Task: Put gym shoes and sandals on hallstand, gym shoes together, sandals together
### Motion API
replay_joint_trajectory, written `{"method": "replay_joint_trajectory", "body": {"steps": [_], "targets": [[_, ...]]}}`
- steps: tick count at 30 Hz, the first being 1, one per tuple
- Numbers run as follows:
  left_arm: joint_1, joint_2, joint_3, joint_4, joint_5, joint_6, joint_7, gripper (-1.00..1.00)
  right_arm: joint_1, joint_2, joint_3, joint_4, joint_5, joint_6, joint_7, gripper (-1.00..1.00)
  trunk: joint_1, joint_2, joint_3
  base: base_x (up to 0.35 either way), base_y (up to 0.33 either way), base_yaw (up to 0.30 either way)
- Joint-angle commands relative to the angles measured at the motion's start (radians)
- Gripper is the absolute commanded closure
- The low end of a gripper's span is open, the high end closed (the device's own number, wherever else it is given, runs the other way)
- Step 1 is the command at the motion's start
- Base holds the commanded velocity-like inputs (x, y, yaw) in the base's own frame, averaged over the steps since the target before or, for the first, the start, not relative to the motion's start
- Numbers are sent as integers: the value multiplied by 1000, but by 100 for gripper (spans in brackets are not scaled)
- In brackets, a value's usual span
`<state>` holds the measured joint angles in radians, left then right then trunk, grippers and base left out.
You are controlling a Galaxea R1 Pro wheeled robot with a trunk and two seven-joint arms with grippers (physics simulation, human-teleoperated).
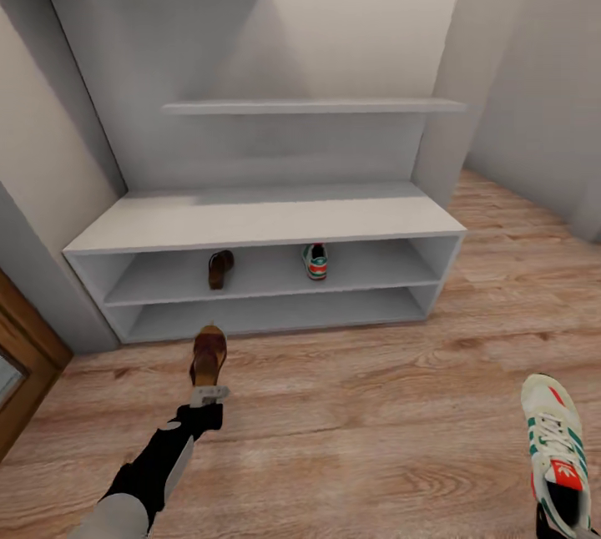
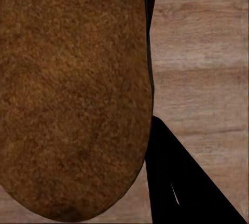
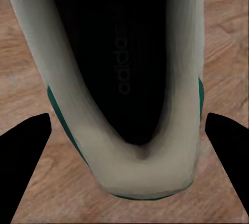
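The shoe rack (image 1: 267,226) stands against the wall, its bench top bare, and on its upper low shelf sit one brown sandal (image 1: 220,269) toward the left and one white sneaker (image 1: 315,261) near the middle, well apart from each other. The left gripper (image 1: 209,395) reaches out over the wood floor (image 1: 359,405) just in front of the rack and is closed on the heel end of the second sandal (image 1: 208,355), which points toward the lower shelf; from the left wrist camera its brown sole (image 2: 72,94) blocks most of the sight, with floor planks beside it. At the lower right of the head view the second sneaker (image 1: 555,447) is held toe-forward above the floor, well away from the rack. In the right wrist view the right gripper (image 3: 127,151) has its dark fingers (image 3: 23,161) on either side of the sneaker's heel, clamped on it.
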<state>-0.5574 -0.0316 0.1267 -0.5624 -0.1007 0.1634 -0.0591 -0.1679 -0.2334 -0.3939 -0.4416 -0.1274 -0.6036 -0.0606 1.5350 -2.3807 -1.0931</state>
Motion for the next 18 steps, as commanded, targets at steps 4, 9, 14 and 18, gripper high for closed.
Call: {"method": "replay_joint_trajectory", "body": {"steps": [4, 9, 14, 18], "targets": [[-90, -17, -7, -1, -15, 123, -6, 100, -1, -17, -62, -35, -6, 65, 1, 100, 0, 0, -1, 0, 0, -300], [-194, -10, -14, 2, -17, 234, 5, 100, -1, -28, -118, -147, -5, 268, 2, 100, 0, 0, -1, 0, 0, -300], [-216, -8, -15, -7, -16, 287, -2, 100, -1, -27, -122, -340, -5, 510, 3, 100, 0, 0, -1, 0, 0, -255], [-210, -13, -18, -23, -18, 296, -3, 100, -1, -25, -120, -372, -4, 571, 4, 100, 0, 0, -1, 0, 0, -24]]}}
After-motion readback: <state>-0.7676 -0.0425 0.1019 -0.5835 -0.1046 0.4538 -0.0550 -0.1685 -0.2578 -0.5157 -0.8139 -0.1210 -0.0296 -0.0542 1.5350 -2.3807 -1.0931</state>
